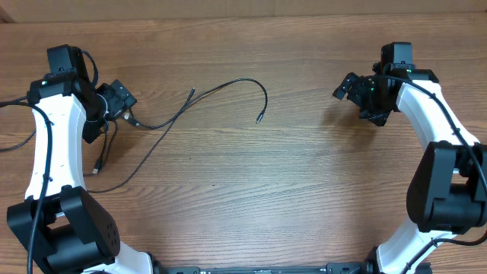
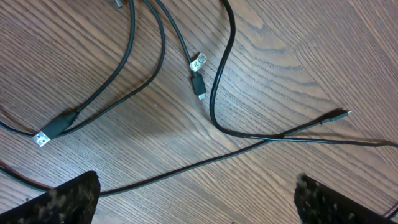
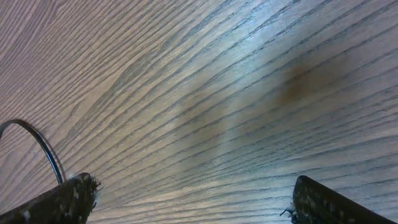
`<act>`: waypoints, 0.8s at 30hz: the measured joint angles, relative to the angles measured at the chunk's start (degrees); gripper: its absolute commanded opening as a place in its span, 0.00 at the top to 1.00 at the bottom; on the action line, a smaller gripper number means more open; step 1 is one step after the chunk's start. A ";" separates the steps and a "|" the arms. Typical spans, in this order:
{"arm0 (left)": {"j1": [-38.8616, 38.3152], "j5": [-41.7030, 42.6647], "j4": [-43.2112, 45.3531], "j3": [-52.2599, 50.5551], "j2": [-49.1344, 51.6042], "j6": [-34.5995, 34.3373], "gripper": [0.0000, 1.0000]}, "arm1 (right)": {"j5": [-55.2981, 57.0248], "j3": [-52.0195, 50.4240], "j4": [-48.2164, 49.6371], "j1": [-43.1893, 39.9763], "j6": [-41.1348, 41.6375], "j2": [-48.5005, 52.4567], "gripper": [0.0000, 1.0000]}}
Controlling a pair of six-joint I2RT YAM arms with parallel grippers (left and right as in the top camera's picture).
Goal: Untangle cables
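Note:
Several thin black cables (image 1: 161,122) lie loosely crossed on the left of the wooden table. One cable arcs to the right and ends in a small plug tip (image 1: 259,119). A USB plug (image 1: 95,169) lies near the left arm. My left gripper (image 1: 124,101) hovers open over the crossing. Its wrist view shows the cables (image 2: 217,106) overlapping, a silver USB plug (image 2: 42,138), a small black plug (image 2: 199,87) with a white tag, and a thin tip (image 2: 339,115). My left gripper (image 2: 196,205) holds nothing. My right gripper (image 1: 344,87) is open over bare wood, far from the cables.
The wooden table (image 1: 304,190) spreads between the two arms. The right wrist view shows bare wood, one cable curve (image 3: 40,146) at its left edge and my right gripper (image 3: 193,205). Thicker black arm wires (image 1: 15,103) run off at the far left.

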 measured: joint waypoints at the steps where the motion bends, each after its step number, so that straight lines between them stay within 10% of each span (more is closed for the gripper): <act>1: 0.00 0.00 0.00 0.00 0.00 0.00 0.01 | 0.00 0.00 0.04 0.02 0.00 0.00 0.00; 24: 0.00 0.00 -0.09 -0.13 -5.03 0.00 0.01 | 0.00 0.00 0.02 0.02 0.00 0.00 0.00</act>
